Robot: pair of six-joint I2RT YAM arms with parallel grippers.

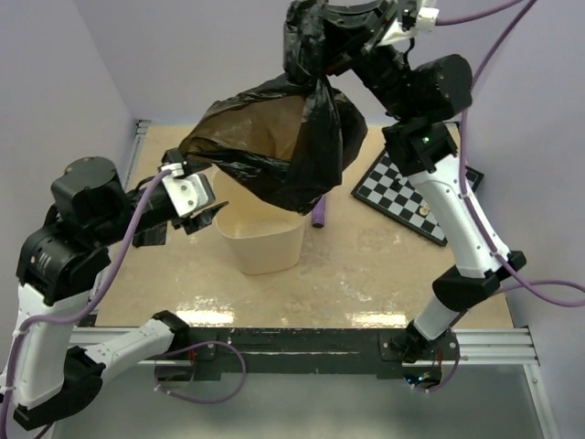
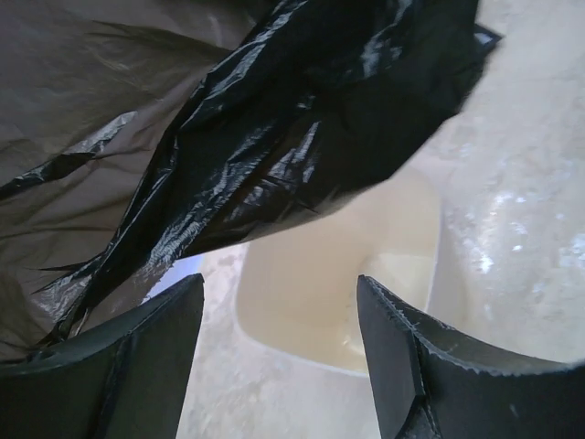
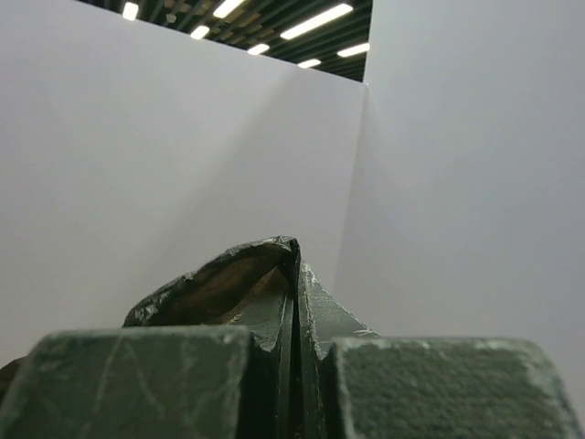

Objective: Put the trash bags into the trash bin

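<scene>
The trash bag [image 1: 292, 146], glossy black-brown film, hangs high above the table with its brownish mouth spread toward the left. My right gripper [image 1: 331, 38] is raised at the top of the view and shut on the bag's upper edge. In the right wrist view a fold of film [image 3: 219, 288] is pinched in that gripper [image 3: 297, 306]. The cream trash bin [image 1: 262, 242] stands upright under the bag. My left gripper [image 1: 199, 208] is open well above the bin, beside the bag's left edge. In the left wrist view that gripper [image 2: 279, 306] has nothing between its fingers, with the bag [image 2: 292, 137] above and the bin [image 2: 329, 302] beyond.
A purple cylinder [image 1: 319, 215] lies just right of the bin, partly under the hanging bag. A black-and-white chequered board [image 1: 407, 197] lies at the back right beneath the right arm. Purple walls close in on the table at the left and the back.
</scene>
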